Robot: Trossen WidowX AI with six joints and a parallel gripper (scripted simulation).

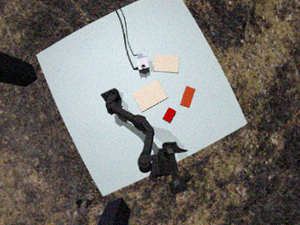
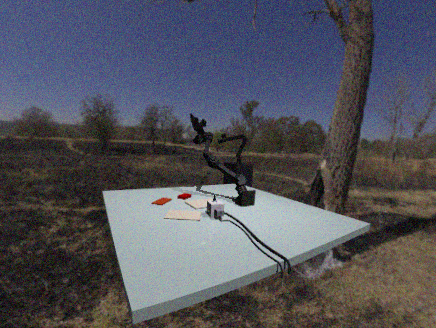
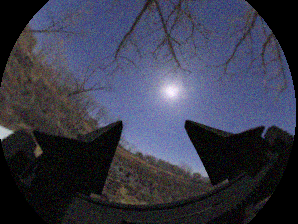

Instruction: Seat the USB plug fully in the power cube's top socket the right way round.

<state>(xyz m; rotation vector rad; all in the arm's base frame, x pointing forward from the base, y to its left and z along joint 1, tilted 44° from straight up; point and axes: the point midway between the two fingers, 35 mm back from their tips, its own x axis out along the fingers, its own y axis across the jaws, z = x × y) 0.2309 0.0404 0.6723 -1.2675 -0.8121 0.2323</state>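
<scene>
The power cube (image 1: 145, 59) (image 2: 211, 210) is a small whitish block standing on the pale table. A small dark plug (image 1: 143, 65) (image 2: 215, 199) stands up from its top; its orientation and depth are too small to tell. My gripper (image 1: 188, 162) (image 2: 198, 118) (image 3: 154, 124) is open and empty. It is raised high and points up at the sky, far from the cube, over the table edge opposite the cables. The wrist view shows both fingers wide apart, with only sky and ground beyond, and neither cube nor plug.
Two black cables (image 1: 125, 42) (image 2: 250, 234) run from the cube over the table edge. Two tan boards (image 1: 166, 63) (image 1: 150, 96) lie near the cube. An orange block (image 1: 188, 97) (image 2: 161, 201) and a red block (image 1: 170, 115) (image 2: 184, 196) lie beyond them. The arm's base (image 1: 110, 94) (image 2: 245, 198) stands far from the cube.
</scene>
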